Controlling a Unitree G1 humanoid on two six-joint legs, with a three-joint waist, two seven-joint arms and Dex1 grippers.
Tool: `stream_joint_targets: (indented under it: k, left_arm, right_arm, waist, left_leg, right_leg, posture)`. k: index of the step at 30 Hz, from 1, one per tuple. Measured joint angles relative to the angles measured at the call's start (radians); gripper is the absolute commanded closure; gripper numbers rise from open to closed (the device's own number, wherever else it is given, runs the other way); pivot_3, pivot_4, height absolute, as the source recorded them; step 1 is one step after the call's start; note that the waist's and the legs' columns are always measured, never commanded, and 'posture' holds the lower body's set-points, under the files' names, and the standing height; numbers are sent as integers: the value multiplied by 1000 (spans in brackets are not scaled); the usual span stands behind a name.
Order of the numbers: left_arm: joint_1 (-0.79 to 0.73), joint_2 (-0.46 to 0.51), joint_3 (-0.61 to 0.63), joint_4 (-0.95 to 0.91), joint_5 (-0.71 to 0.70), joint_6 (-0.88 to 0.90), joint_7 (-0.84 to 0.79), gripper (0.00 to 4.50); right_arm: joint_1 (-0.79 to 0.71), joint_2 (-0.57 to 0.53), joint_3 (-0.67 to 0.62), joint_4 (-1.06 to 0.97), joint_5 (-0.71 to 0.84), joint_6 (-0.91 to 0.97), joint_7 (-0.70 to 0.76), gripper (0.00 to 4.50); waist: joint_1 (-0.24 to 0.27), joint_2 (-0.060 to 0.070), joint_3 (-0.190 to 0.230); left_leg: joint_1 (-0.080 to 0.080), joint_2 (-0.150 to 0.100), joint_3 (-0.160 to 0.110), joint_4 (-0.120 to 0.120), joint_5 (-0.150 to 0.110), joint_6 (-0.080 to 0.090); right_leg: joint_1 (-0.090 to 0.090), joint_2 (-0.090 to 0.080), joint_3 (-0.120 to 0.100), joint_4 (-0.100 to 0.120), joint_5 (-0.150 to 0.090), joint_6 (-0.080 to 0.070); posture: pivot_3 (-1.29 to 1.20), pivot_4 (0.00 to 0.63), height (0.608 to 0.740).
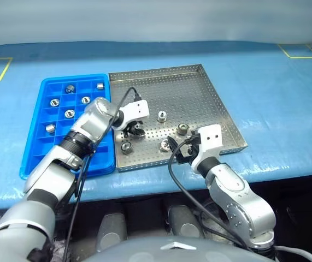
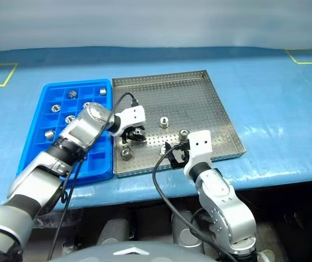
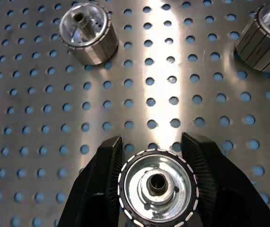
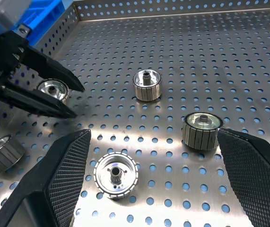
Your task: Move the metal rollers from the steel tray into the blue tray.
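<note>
Metal rollers (image 4: pixel 148 85) are sitting five strong on the steel tray (image 1: pixel 210 87), and the left gripper (image 1: pixel 136 130) is pinching one (image 3: pixel 157 183) between its fingers, bore pointing up, right down on the perforated floor. The blue tray (image 1: pixel 33 158) is lying just to its left, six already in cells, so the left arm's nearer. The right wrist view is catching what the left isn't: the right gripper (image 4: pixel 153 184), spread wide, hanging over another roller (image 4: pixel 115 174).

Two head views, high and looking forward-down over both trays, each wrist view close above the steel tray (image 1: pixel 221 103) perforated floor, sharing the same rollers (image 4: pixel 147 85).
</note>
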Motion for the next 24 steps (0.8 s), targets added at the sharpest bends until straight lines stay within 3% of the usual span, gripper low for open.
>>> stream_joint_targets:
  k: [6,15,24]
  left_arm:
    - [36,-37,225,-241,-118,124,133,2768]
    - [242,99,374,-513,-146,260,273,2768]
    - [427,124,538,-656,-122,322,489,2768]
  right_arm:
    - [-15,1,2,1,0,0,6,0]
    - [-13,0,1,4,1,2,7,0]
    - [-30,-3,9,42,11,3,29,0]
  waist:
    - [17,0,0]
    - [19,1,0]
    - [40,1,1]
  left_leg:
    - [-1,-1,0,0,-2,1]
    - [2,0,-1,-1,-2,1]
    - [2,-1,-1,-1,-2,1]
  right_leg:
    - [0,-1,0,-2,2,5]
    - [1,0,-1,0,-2,-1]
    - [2,-2,-2,-1,-2,-1]
  posture:
    - [-73,150,740]
    - [-33,150,740]
    - [15,150,740]
